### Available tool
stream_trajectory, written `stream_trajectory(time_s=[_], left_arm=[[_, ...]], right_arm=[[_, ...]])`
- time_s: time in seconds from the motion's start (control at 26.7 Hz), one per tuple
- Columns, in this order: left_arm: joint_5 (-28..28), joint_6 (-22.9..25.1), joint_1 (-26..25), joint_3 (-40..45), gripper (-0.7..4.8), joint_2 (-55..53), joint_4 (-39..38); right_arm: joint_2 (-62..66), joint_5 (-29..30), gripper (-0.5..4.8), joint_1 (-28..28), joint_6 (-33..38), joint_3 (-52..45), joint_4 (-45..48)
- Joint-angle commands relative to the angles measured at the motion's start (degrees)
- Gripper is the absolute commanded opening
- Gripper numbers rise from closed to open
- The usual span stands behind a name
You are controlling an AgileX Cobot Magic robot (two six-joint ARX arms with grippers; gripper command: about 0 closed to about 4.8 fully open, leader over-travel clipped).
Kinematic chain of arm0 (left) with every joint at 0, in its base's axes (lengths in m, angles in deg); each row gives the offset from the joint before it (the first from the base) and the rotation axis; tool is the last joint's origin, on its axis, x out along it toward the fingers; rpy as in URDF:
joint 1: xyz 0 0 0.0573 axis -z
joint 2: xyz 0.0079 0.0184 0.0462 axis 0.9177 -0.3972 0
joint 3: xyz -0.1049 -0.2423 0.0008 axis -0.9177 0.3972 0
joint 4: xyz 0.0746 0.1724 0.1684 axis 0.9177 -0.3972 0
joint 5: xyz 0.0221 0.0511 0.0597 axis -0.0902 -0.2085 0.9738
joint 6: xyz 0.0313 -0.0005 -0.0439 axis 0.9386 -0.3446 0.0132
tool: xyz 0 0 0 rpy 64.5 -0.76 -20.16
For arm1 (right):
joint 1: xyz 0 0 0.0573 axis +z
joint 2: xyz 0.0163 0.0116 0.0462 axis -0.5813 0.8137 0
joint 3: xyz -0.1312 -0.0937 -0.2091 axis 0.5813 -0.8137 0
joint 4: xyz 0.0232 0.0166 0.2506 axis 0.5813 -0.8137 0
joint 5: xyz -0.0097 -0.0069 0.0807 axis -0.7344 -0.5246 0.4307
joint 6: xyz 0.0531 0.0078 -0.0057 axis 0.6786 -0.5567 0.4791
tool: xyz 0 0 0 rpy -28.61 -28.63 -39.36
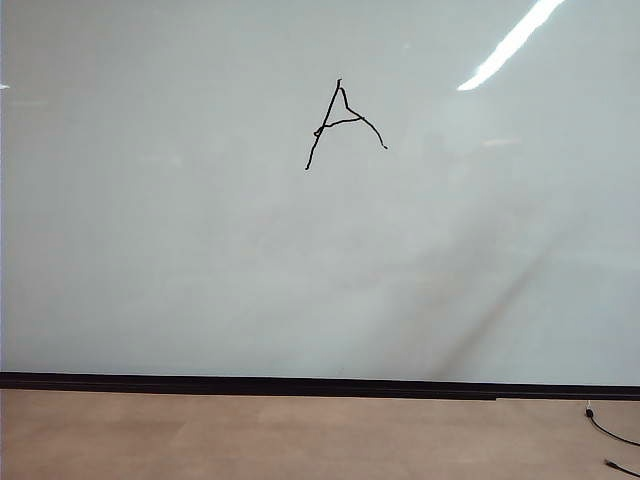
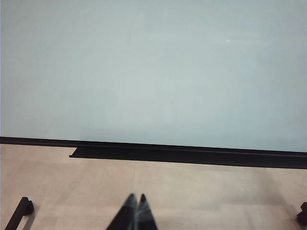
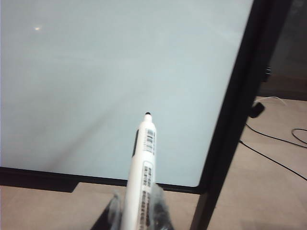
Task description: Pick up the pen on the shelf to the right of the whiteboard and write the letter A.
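Whiteboard (image 1: 200,250) fills nearly the whole exterior view, glossy and pale grey-white, with a bright strip of ceiling light (image 1: 512,44) mirrored near its upper right. A black strip (image 1: 300,385) runs along its lower edge, and below that we see tan floor (image 1: 250,440). At the far right of the floor lies a thin black cable (image 1: 610,432).

High on the board, a little right of centre, we find the letter A (image 1: 340,122), drawn in thin, wobbly black strokes, its right leg trailing off in a curve. It is small against the board.

No arm shows in the exterior view. In the left wrist view the left pincer (image 2: 134,211) points toward the board's lower edge over the floor; its two fingertips lie pressed together with nothing between them.

In the right wrist view the right pincer (image 3: 139,211) grips the pen (image 3: 143,167) by the lower barrel, its jaws narrow around it. The white barrel with black lettering points toward the board, its fine black tip apart from the surface. The board's black side frame (image 3: 230,120) stands beside it, with more cables (image 3: 278,143) on the floor beyond.
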Motion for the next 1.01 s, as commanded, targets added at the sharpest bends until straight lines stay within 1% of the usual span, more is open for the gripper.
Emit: stream_trajectory(time_s=[0.04, 0.19, 1.01], left_arm=[[-0.2, 0.3, 0.0, -0.2, -0.05, 0.0, 0.3], [-0.2, 0.3, 0.0, -0.2, -0.05, 0.0, 0.3], [-0.2, 0.3, 0.0, -0.2, -0.04, 0.0, 0.3]], right_arm=[[0.0, -1.4, -0.08, -0.2, -0.1, 0.2, 1.0], [0.0, -1.5, -0.05, -0.1, 1.5, 0.2, 0.4], [0.0, -1.4, -0.06, 0.1, 1.4, 0.2, -0.6]])
